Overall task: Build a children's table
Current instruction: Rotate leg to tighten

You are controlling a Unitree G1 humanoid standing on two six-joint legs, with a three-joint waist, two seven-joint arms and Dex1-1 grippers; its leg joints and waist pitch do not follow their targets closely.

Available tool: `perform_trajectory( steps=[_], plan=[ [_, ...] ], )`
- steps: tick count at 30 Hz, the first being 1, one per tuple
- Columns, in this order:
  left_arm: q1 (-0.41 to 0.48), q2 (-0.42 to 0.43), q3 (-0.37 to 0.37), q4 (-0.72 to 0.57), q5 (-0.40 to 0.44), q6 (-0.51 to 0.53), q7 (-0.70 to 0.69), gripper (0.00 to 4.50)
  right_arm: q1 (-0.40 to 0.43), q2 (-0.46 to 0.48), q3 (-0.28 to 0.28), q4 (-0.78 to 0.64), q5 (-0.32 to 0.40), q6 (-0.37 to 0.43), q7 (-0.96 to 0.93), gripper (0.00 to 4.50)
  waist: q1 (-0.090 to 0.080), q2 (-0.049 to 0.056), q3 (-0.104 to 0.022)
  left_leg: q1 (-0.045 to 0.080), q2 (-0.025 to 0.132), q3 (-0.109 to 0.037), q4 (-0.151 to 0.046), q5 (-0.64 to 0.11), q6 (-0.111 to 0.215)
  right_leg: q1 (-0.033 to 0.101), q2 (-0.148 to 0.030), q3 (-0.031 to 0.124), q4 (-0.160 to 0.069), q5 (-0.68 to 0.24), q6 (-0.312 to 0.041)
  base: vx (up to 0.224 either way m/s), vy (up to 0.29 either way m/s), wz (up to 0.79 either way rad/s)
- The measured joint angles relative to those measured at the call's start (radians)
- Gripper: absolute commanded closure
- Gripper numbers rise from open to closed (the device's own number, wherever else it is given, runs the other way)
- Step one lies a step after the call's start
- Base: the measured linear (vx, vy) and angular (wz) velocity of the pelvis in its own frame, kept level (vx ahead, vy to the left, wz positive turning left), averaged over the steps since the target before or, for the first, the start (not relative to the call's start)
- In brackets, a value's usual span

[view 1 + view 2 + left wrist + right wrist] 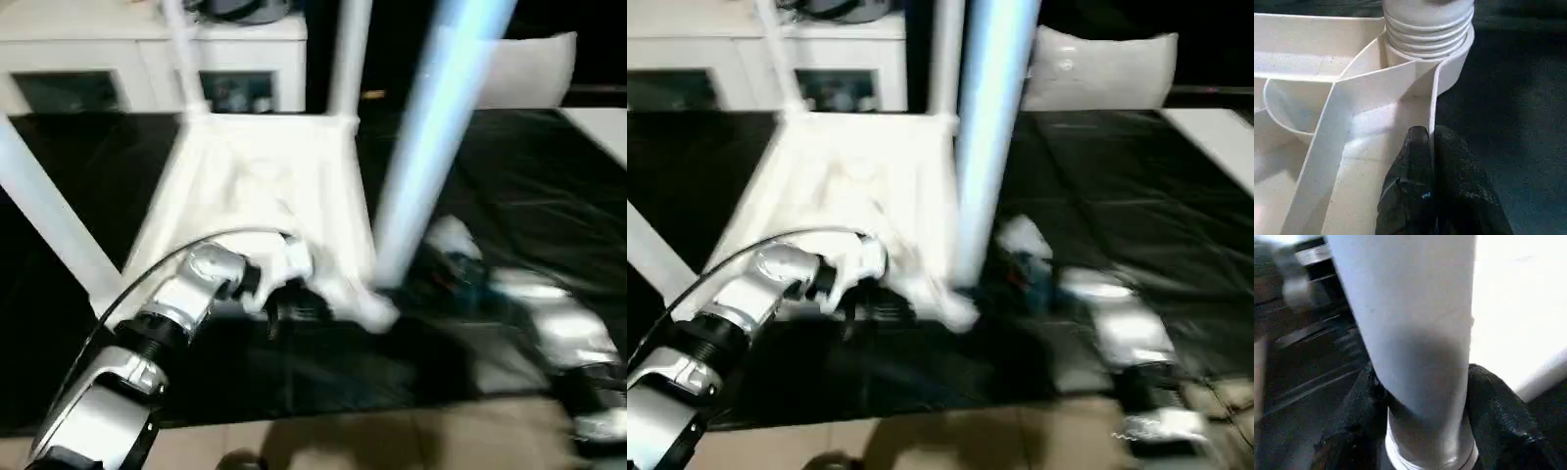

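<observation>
The children's table lies upside down on the black mat, its ribbed white underside (255, 186) facing up. Three legs (49, 215) (181, 49) (348, 54) stand in their corner sockets. At the near right corner a fourth leg (431, 127) rises, its ridged end in the round socket (1449, 73). My left gripper (1431, 142) is shut on the thin rim of the top right beside that socket. My right gripper (1425, 382) holds the fourth leg low down, with black fingers (1493, 401) pressed against both of its sides.
A white cabinet (88, 59) with glass doors stands behind the table. A white cushion-like thing (1107, 69) sits at the back right. The black mat (529, 186) ends at a tan floor (392, 441) near me. A black cable arcs over my left forearm (147, 333).
</observation>
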Motion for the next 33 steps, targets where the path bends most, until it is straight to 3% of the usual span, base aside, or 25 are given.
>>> perform_trajectory(
  steps=[3,7,8,10,12,22,24,27,30,33],
  plan=[
    [-0.014,-0.051,0.033,0.002,0.013,0.107,0.121,4.50,-0.050,0.095,-0.036,0.054,-0.035,0.026,-0.206,2.53,-0.028,-0.001,0.000,0.004,-0.001,0.000,-0.001,0.000,0.000,-0.001,-0.004,-0.002,-0.002,0.000,0.000,0.000,0.000,0.00],
    [-0.045,-0.128,0.050,0.035,0.033,0.163,0.271,4.50,-0.118,0.180,-0.067,0.119,-0.083,0.039,-0.432,2.53,-0.043,-0.001,0.000,0.004,-0.003,0.000,-0.002,0.000,0.000,-0.003,-0.011,-0.010,-0.006,0.005,0.001,0.000,0.000,0.00],
    [-0.046,-0.139,0.052,0.037,0.038,0.163,0.295,4.50,-0.120,0.193,-0.075,0.123,-0.090,0.034,-0.460,2.53,-0.042,-0.001,0.000,0.004,-0.003,0.000,-0.002,0.000,0.000,-0.002,-0.011,-0.011,-0.006,0.006,0.001,0.000,0.000,0.00],
    [-0.047,-0.154,0.058,0.037,0.046,0.160,0.321,4.50,-0.120,0.201,-0.083,0.123,-0.095,0.022,-0.484,1.98,-0.034,-0.001,0.000,0.004,-0.003,0.000,-0.005,0.000,-0.001,-0.002,-0.012,-0.012,-0.007,0.006,0.002,0.000,0.000,0.00],
    [-0.047,-0.158,0.057,0.036,0.052,0.147,0.327,4.50,-0.108,0.201,-0.093,0.113,-0.088,0.008,-0.479,1.84,-0.027,-0.001,0.000,0.003,-0.002,0.001,-0.008,0.000,-0.001,-0.003,-0.011,-0.014,-0.009,0.008,-0.002,0.000,0.000,0.00],
    [-0.013,-0.079,0.004,0.014,0.071,-0.034,0.205,4.50,-0.008,0.044,-0.079,0.038,-0.034,-0.071,-0.174,1.09,-0.001,0.000,0.001,-0.001,-0.001,0.000,-0.014,0.000,0.000,-0.003,-0.012,-0.019,-0.018,0.008,-0.002,0.000,0.000,0.00],
    [0.005,-0.044,-0.002,0.001,0.069,-0.094,0.146,4.50,0.029,-0.014,-0.069,0.000,-0.001,-0.071,-0.064,0.72,0.005,0.001,0.001,-0.002,-0.001,0.000,-0.014,0.000,0.000,-0.003,-0.013,-0.019,-0.019,0.008,-0.002,0.000,0.000,0.00],
    [0.017,0.006,-0.004,-0.004,0.054,-0.151,0.070,4.50,0.078,-0.104,-0.051,-0.043,0.028,-0.080,0.099,0.68,0.012,0.001,0.001,-0.002,-0.001,0.001,-0.012,-0.001,0.001,-0.002,-0.013,-0.019,-0.019,0.008,-0.002,0.000,0.000,0.00],
    [0.026,0.035,-0.008,-0.006,0.031,-0.181,-0.011,4.50,0.088,-0.134,-0.043,-0.051,0.037,-0.104,0.190,0.68,0.013,0.001,0.001,-0.001,-0.001,0.001,-0.012,0.000,0.001,-0.002,-0.013,-0.019,-0.018,0.009,-0.002,0.000,0.000,0.00],
    [0.046,0.061,-0.014,-0.037,-0.006,-0.179,-0.127,4.50,0.088,-0.166,-0.032,-0.053,0.039,-0.125,0.262,0.68,0.030,0.002,0.001,-0.001,-0.001,0.001,-0.012,0.000,0.001,-0.002,-0.013,-0.019,-0.018,0.009,-0.002,0.000,0.000,0.00]
  ],
)
